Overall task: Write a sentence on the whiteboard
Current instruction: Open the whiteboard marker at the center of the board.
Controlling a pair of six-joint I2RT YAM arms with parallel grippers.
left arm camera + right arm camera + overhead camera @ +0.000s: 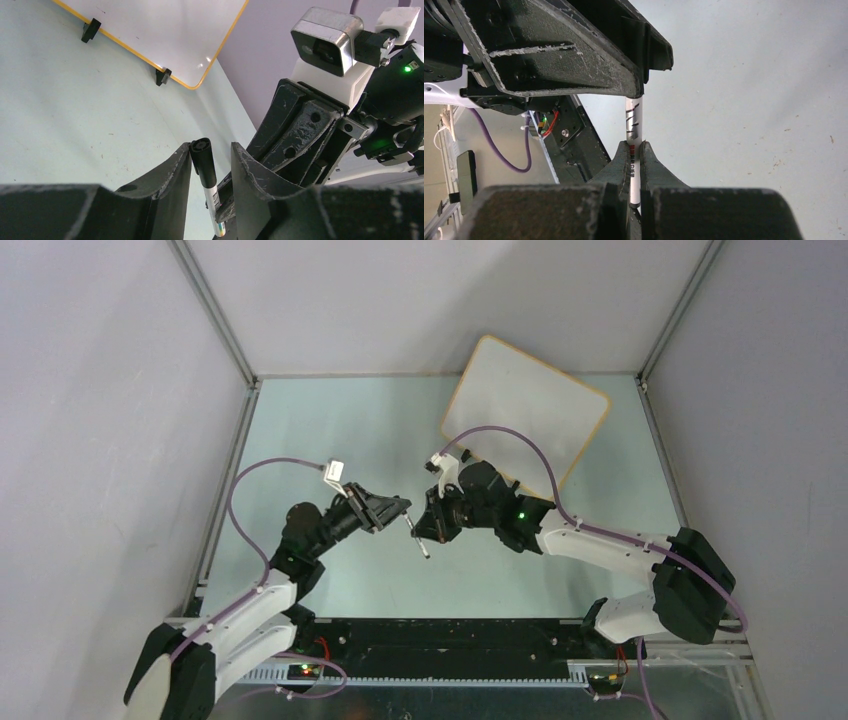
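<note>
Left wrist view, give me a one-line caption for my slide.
The left gripper straddles the capped marker held by the right gripper, with the whiteboard standing on the table behind.

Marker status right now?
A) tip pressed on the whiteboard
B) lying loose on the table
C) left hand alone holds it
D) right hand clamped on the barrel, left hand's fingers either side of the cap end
D: the right hand pinches the marker by its barrel. In the left wrist view the left hand has a finger on either side of the black cap, with a gap showing on one side.
</note>
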